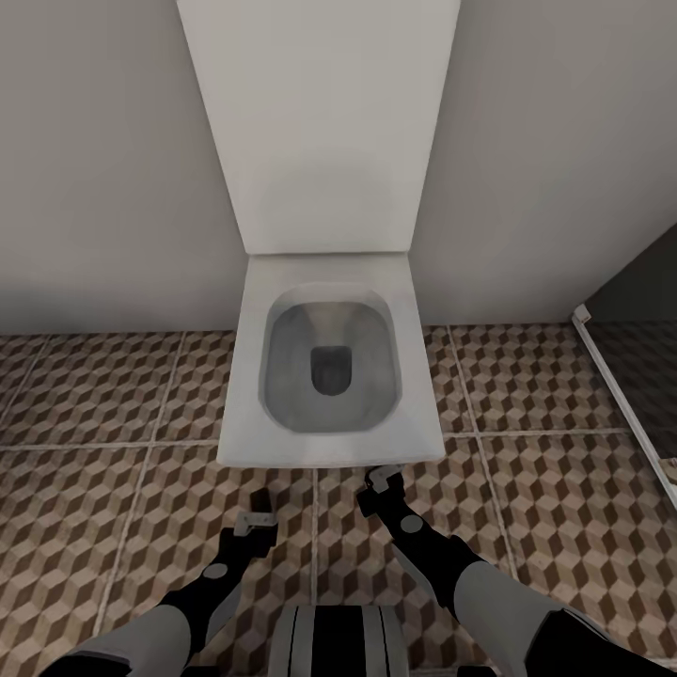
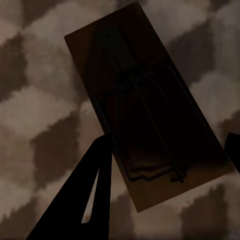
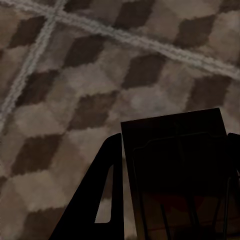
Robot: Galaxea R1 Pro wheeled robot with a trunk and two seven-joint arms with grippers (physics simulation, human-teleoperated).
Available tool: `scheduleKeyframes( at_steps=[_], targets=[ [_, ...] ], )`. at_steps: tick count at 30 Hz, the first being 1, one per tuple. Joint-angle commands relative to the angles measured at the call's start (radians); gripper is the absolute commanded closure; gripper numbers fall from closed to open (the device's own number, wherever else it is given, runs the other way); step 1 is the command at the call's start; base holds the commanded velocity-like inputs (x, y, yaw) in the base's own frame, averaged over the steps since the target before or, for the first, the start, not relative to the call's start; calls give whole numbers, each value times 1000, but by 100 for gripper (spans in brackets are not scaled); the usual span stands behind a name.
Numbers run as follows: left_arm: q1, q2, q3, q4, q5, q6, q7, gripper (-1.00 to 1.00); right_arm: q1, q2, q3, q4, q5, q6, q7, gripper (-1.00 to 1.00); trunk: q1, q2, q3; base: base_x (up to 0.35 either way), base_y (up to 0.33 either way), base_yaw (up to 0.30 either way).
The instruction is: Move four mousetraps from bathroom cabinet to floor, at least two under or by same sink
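Observation:
In the left wrist view a tan-brown mousetrap [image 2: 145,100] with a dark wire frame sits slantwise between the dark fingers [image 2: 97,185] of my left gripper [image 2: 167,145], which is shut on it above the cube-pattern bathroom floor [image 2: 35,100]. The right wrist view has a second mousetrap [image 3: 175,150], deep in shadow, with my right gripper [image 3: 175,137] shut on it over the tiles [image 3: 75,80]. In the head view both grippers hang low over the floor [image 1: 564,508], the left gripper [image 1: 254,519] and the right gripper [image 1: 381,481] just in front of the toilet. Cabinet and sink are out of view.
A white square toilet [image 1: 329,376] with its lid up stands against the pale wall straight ahead, its front rim close to both grippers. A glass panel with a white bottom rail [image 1: 621,404] runs along the right. Tiled floor stretches to either side of the toilet.

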State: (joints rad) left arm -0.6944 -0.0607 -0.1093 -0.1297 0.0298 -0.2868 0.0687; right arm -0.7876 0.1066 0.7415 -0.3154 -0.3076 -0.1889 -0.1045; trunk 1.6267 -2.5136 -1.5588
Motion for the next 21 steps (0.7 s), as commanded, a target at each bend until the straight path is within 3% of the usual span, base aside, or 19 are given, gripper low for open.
scheduleKeyframes(
  at_steps=[1, 21],
  targets=[
    [-1, 0, -9, 2, 2, -7, 8, 100, -1, 0, 9, 1, -11, -5, -4, 100, 0, 0, 0, 0, 0, 0],
    [-1, 1, -9, 5, 1, -21, 8, 100, 1, -1, 9, 1, -10, -6, -4, 100, 0, 0, 0, 0, 0, 0]
  ],
)
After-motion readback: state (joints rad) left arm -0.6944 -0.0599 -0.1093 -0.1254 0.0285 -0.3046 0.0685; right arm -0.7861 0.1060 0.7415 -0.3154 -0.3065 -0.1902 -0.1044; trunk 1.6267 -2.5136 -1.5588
